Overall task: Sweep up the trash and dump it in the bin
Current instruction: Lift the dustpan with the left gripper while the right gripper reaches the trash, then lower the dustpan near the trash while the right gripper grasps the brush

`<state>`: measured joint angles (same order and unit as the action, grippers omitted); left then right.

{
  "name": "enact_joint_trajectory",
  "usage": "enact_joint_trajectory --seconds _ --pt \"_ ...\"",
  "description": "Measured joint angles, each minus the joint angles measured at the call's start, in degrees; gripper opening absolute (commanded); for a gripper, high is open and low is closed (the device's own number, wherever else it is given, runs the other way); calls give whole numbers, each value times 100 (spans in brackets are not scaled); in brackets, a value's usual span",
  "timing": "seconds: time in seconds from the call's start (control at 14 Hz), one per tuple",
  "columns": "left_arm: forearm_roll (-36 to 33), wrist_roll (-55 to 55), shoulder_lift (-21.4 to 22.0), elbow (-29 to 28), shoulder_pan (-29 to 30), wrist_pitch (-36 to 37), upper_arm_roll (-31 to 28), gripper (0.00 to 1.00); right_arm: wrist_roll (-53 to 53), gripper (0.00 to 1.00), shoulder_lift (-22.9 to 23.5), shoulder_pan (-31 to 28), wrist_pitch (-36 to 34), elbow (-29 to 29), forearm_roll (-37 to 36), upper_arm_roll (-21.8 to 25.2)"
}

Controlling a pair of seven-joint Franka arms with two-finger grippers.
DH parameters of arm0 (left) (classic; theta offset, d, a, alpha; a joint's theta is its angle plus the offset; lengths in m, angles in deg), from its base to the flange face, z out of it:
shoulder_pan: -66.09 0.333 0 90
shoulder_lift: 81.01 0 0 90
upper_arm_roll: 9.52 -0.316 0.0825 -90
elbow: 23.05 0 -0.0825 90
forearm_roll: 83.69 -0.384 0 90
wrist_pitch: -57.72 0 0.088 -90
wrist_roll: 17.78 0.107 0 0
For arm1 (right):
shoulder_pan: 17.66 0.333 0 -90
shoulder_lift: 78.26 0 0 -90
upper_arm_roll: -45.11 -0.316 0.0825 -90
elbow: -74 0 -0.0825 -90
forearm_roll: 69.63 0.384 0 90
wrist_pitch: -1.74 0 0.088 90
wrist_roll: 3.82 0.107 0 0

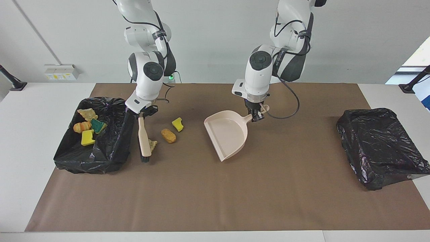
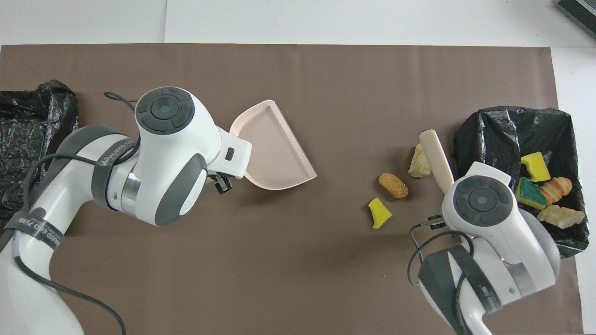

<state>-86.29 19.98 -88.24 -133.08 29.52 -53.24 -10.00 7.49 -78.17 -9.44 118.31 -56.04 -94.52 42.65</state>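
Three pieces of trash lie on the brown mat beside the bin: a yellow sponge bit, a brown chunk and a tan chunk. Several more scraps lie in the bin, one with a green face. My right gripper is shut on the beige brush, which hangs between the bin and the tan chunk, bristles low at the mat. My left gripper is shut on the dustpan's handle. The dustpan is mid-mat, mouth toward the scraps.
A second bin lined with a black bag stands at the left arm's end of the table. The brown mat covers most of the white table.
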Motion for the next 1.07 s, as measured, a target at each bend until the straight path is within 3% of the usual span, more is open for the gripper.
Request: enact_joint_trajectory --seconds 0.64,0.86,1.07 --pt "-120 -422 763 -1225 -437 -121 52 0 -345 0 -133 625 -803 -21 2277 -101" --pt "-121 -507 789 -1375 -525 -239 52 0 -372 0 -279 547 -1102 167 2349 -43" --pt "-142 -552 808 -1509 -601 -415 53 0 -983 0 -451 135 -1633 562 1840 11"
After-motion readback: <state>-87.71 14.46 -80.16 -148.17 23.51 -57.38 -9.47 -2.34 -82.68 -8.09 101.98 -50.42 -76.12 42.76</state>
